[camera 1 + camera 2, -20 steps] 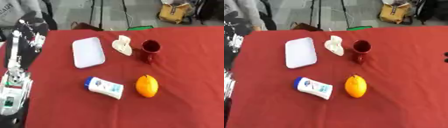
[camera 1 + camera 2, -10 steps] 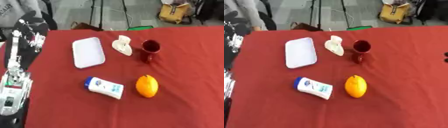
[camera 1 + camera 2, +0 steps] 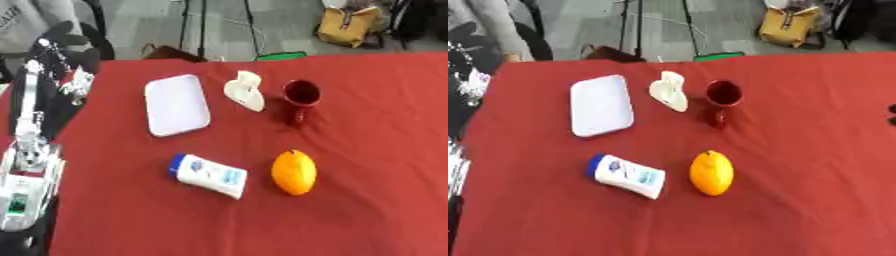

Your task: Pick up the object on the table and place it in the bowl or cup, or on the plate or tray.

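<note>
Red cloth (image 3: 376, 200) covers the whole table in front of you. Take the dark red cup (image 3: 300, 95) as your landmark: it stands upright, handle toward you. Just beside it on the left lies a small cream-white object (image 3: 245, 90), and further left a white rectangular tray (image 3: 177, 104). Nearer you than the cup lies the orange (image 3: 293, 172), with a white tube with a blue cap (image 3: 208, 175) lying to its left. Your left arm (image 3: 31, 150) rises far left of the cup; its hand (image 3: 54, 50) shows, but whether wide or narrow you cannot tell. Your right hand (image 3: 892, 114) barely shows, far right of the cup.
</note>
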